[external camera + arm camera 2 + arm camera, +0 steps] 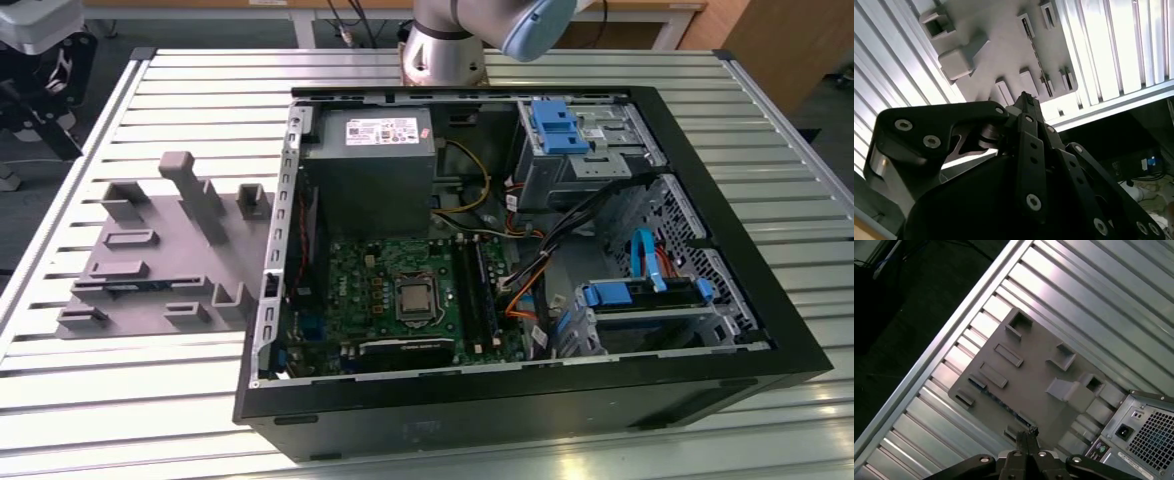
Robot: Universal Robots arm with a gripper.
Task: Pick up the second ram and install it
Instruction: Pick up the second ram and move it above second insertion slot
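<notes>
On the ribbed aluminium-slat table (120, 400), at the exterior view's left, lies the grey moulded plastic fixture with upright posts (160, 250). The second ram, a long, thin blue-green circuit-board stick (1003, 402), stands on edge in a narrow groove along that fixture. In the first wrist view it reads as a dark line with bluish glints, and it has not been lifted. The black linkage gripper (1029, 433) hangs over the fixture, near one end of that groove and apart from everything. In both wrist views its two fingers are pressed together with nothing between them. By my reading the work is at the approach for the pick, with no part of the install begun. Taking the stick calls for the fingers to part, to line up squarely across its thin edge, and to come down without knocking the posts beside it. Further toward the exterior view's right lies the open black computer case (534, 410). Inside it are the green motherboard (380, 265) and the long black plastic slot rails (477, 290). Whether a stick already sits in one rail I cannot tell.
</notes>
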